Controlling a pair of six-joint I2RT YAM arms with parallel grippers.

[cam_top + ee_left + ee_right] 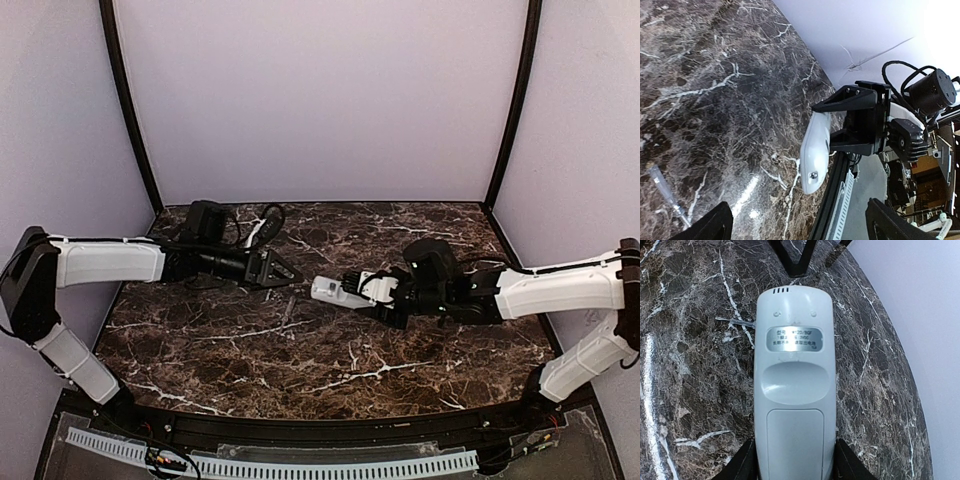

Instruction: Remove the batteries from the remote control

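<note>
**Remote control gripped on the right, left jaws wide open**

Your right end effector is clamped on the slim white plastic remote control. Its two black fingers press against the long sides of the near end, and the rest of the bar sticks out toward the left arm. The remote sits over the middle of the dark brown marble-patterned tabletop. Its back face is turned toward the right wrist camera, showing a small silver label, a shallow finger hollow and a flat rectangular cover panel lying flush in the body.

Your left end effector stands wide open and grips nothing. It points at the free end of the remote from just beside it without touching, its black fingertips showing beyond the remote's vented tip in the right wrist view.

A thin clear stick-like item lies flat on the tabletop, apart from both arms; you cannot tell what it is.
</note>
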